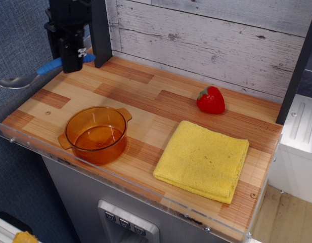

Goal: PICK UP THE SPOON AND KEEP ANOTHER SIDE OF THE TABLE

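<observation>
The spoon (pixel 29 74) has a shiny silver bowl at the left and a ribbed blue handle. It hangs level in the air above the far left part of the wooden table (pixel 161 109). My black gripper (pixel 72 63) comes down from the top left and is shut on the blue handle near its middle. The handle's right tip sticks out beside the gripper. The silver bowl of the spoon reaches out past the table's left edge.
An orange transparent bowl (pixel 96 133) stands at the front left. A red strawberry toy (pixel 211 100) sits at the back middle. A yellow folded cloth (pixel 204 159) lies at the front right. A dark post (pixel 99 30) stands right behind the gripper. A clear acrylic rim (pixel 120 182) edges the front.
</observation>
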Controlling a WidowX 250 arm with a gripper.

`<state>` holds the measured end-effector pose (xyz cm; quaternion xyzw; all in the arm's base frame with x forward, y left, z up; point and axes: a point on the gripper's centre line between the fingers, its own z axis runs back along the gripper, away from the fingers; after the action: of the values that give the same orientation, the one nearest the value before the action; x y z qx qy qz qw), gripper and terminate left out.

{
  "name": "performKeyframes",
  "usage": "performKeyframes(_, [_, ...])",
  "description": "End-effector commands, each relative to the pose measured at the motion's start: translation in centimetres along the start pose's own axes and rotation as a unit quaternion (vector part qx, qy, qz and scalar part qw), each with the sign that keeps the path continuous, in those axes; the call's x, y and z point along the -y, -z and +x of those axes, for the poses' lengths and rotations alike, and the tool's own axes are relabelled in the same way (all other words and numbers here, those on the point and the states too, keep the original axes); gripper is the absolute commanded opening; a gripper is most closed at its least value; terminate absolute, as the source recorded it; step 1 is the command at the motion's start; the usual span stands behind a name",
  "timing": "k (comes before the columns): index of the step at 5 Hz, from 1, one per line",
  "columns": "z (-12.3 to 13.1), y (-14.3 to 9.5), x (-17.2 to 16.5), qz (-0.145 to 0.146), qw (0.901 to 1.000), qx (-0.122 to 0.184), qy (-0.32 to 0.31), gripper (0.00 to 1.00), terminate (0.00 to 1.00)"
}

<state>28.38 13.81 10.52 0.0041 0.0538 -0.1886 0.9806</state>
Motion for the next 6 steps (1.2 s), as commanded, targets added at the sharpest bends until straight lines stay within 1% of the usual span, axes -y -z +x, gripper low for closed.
performKeyframes(1, [2.0, -2.0, 3.7, -0.011, 0.9828, 0.083, -0.164, 0.00, 0.00])
performKeyframes(2, [3.8, -2.0, 6.0, -0.042, 0.9705, 0.104, -0.214, 0.00, 0.00])
performKeyframes(3, [5.1, -1.8, 7.8, -0.057, 0.9545, 0.145, -0.255, 0.00, 0.00])
performKeyframes(4, [5.9, -0.9, 8.5, -0.079, 0.9409, 0.165, -0.285, 0.00, 0.00])
performKeyframes(5, [7.3, 0.0, 8.9, -0.054, 0.9363, 0.167, -0.304, 0.00, 0.00])
performKeyframes(6, [8.5, 1.3, 8.9, -0.052, 0.9340, 0.176, -0.307, 0.00, 0.00])
